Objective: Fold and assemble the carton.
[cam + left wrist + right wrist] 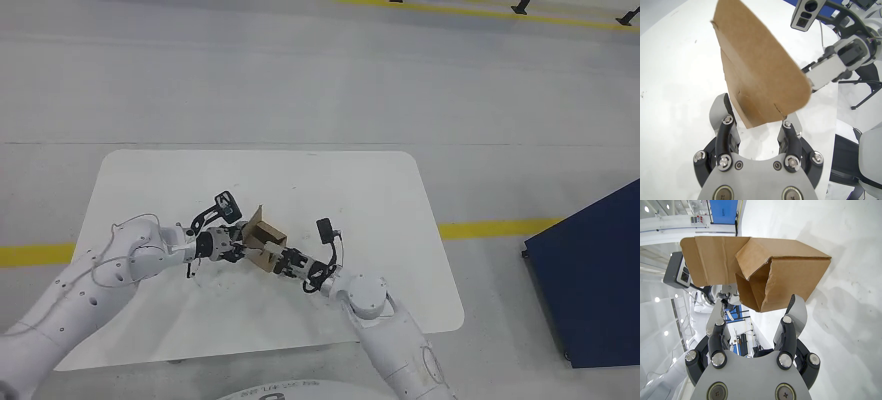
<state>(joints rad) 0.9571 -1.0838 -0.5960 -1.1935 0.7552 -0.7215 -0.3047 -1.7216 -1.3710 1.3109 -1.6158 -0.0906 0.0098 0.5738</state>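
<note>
Near the middle of the white table [380,200], the half-folded brown carton [262,240] is between the left gripper [759,109] and the right gripper [756,303], each one spread wide around a corner of it.

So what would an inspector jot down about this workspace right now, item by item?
Surface: white table, lightly scuffed.
Job's things: brown carton, partly folded, flaps loose, one end open, lying between the two grippers.
Clutter: nothing seen.
Grippers: left gripper, jaws apart around a carton corner; right gripper, jaws apart at the carton's open end.
Cables: thin white cable by the right arm's wrist.
Surroundings: grey floor with a yellow floor line; dark blue block beside the table.
</note>
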